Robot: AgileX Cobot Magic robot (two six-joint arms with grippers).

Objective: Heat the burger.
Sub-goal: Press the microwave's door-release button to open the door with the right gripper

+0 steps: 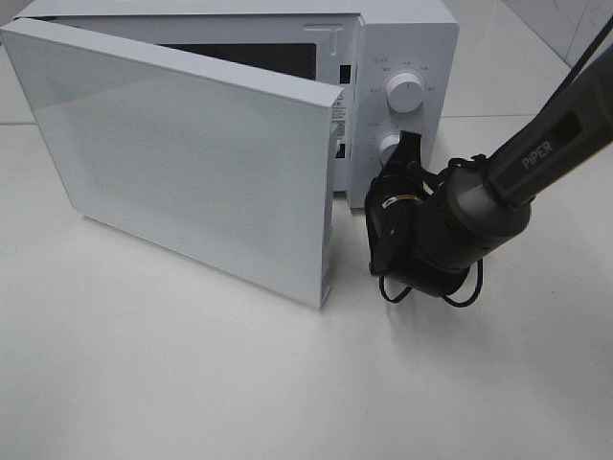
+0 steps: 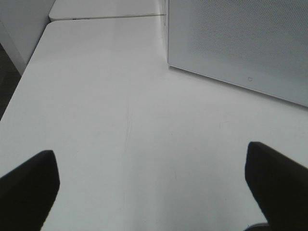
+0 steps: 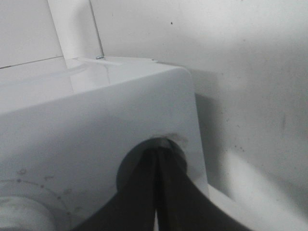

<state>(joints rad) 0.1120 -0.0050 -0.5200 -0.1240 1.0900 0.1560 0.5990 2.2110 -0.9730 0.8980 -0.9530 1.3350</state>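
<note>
The burger is not in view in any frame. The white microwave (image 1: 407,38) stands at the back with its door (image 1: 182,153) only partly open, which hides most of the cavity. My right gripper (image 1: 407,146) is shut, with its tips against the lower knob (image 1: 388,150) on the control panel. In the right wrist view the dark fingers (image 3: 139,192) meet in front of a dark round spot on the white panel (image 3: 96,120). My left gripper (image 2: 154,187) is open and empty, low over the bare table, with the door's face (image 2: 240,43) ahead of it.
The upper knob (image 1: 404,93) sits above the gripped area. The right arm (image 1: 536,153) reaches in from the right. The white table (image 1: 192,383) runs across the front. A wall stands behind the microwave (image 3: 240,72).
</note>
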